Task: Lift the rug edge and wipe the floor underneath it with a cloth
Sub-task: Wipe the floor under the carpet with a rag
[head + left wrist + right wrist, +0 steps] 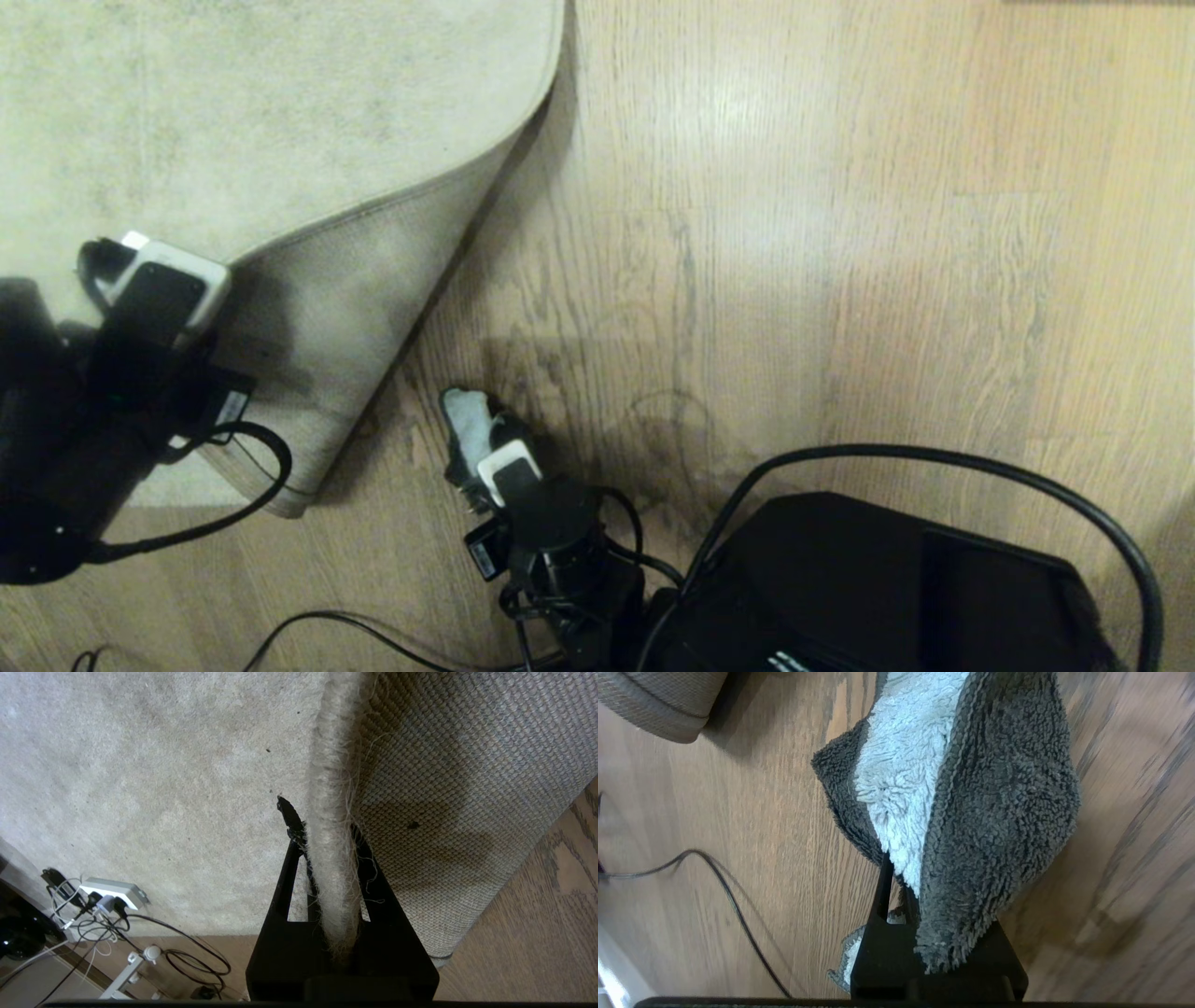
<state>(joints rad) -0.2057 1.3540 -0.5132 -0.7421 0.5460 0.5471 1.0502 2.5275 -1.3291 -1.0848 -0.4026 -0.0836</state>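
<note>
The pale grey-beige rug [233, 112] fills the far left of the head view. Its near corner is lifted and folded over, so the woven backing [355, 308] shows. My left gripper [154, 271] is shut on the rug's fuzzy edge [331, 812], with the pile on one side and the backing [467, 765] on the other. My right gripper [476, 448] hangs low over the wood floor [794, 233], just right of the lifted corner. It is shut on the cloth [971, 788], a dark grey rag with a pale blue part, which drapes over the right gripper [915, 882] and hides one finger.
The robot's black right arm and a looping black cable [934, 457] take up the near right. A white power strip [110, 893] with plugs and tangled wires lies past the rug's edge. Another thin cable [728, 896] runs across the floor [761, 812].
</note>
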